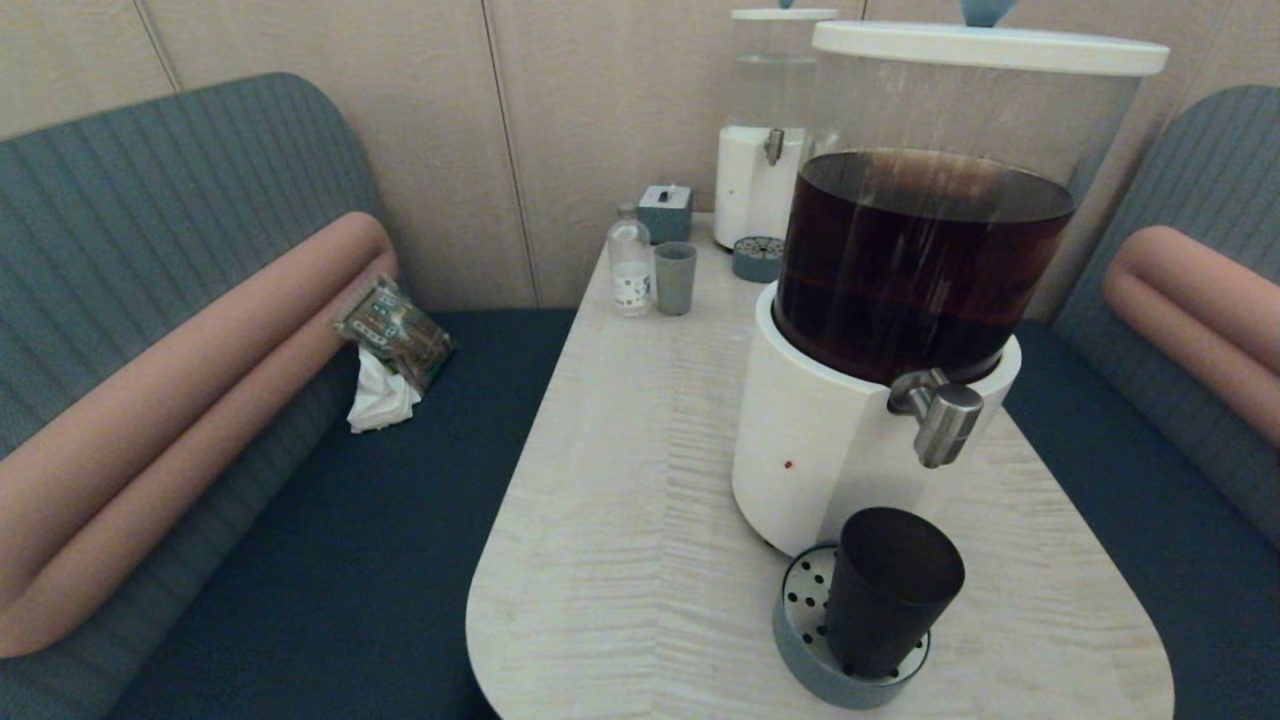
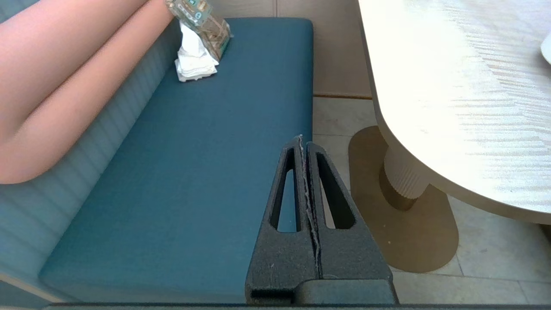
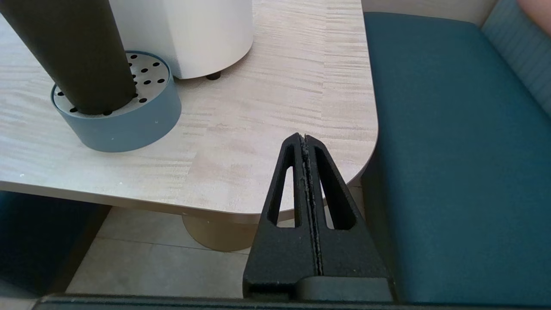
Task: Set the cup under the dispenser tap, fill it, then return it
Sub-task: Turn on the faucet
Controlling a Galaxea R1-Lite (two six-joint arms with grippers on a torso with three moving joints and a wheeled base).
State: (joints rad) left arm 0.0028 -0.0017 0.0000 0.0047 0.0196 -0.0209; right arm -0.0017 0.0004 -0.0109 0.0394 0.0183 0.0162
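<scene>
Nearest, both arms hang parked below the table edge: the left gripper [image 2: 304, 142] is over the bench [image 2: 193, 172], the right gripper [image 3: 303, 140] by the table's [image 1: 620, 520] right corner, and each has its fingers pressed together on nothing. A bit farther, the cup [image 1: 890, 590] stands upright on the drip tray [image 1: 800, 660], its long axis vertical. It lies ahead of the right gripper, toward the robot's left, so I judge the right arm is the nearer one. Behind and above it, the tap [image 1: 942, 420] points down, slightly right of the cup
</scene>
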